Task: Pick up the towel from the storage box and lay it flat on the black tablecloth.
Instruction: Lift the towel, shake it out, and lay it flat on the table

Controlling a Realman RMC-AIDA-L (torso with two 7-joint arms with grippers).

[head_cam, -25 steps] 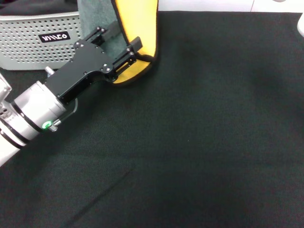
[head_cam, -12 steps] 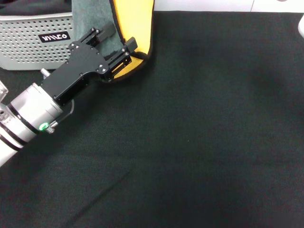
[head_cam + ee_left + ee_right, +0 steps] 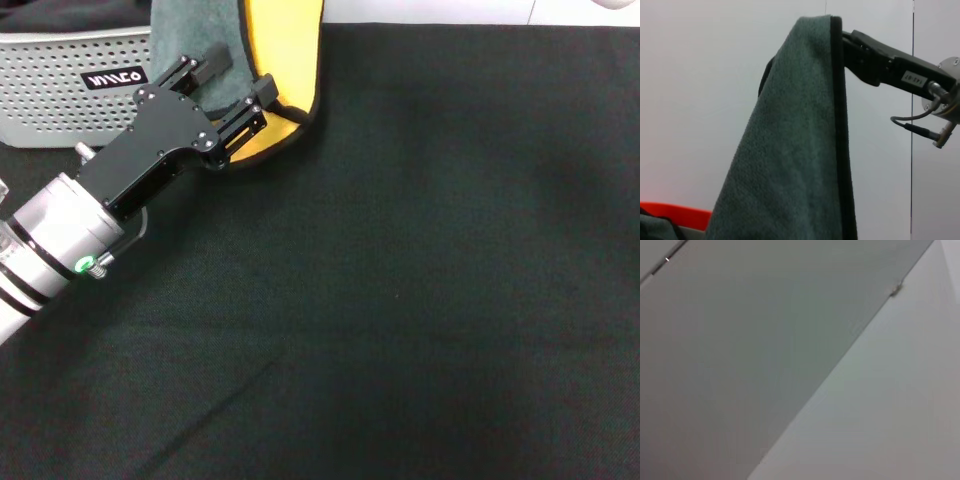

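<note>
Observed from the head view: the left gripper [image 3: 228, 88] has drifted toward 9 o'clock over the last second, the towel, held up by the right gripper, shifting the same way, so the yellow-orange fold that earlier hung further out over the black tablecloth [image 3: 420, 300] now sits closer to the storage box [image 3: 60, 95] at the 10 o'clock corner. The jaws stand apart with a grey-and-yellow fold of the towel lying between them; contact looks probable, but a firm pinch cannot be confirmed from here. The towel hangs from above the frame, and its lowest curl appears to rest at or just above the cloth beside the box's near corner. Judgement: the towel is out of the box but bunched and vertical, so laying it flat is not yet begun, and the recent drift runs away from the open cloth rather than onto it. Hidden matters: the towel's top is cut off in the head view; in the left wrist view a black gripper finger [image 3: 875, 55] reaches the towel's upper corner, seemingly another arm's. The right gripper shows only in the left wrist view; its wrist camera sees only blank wall.
</note>
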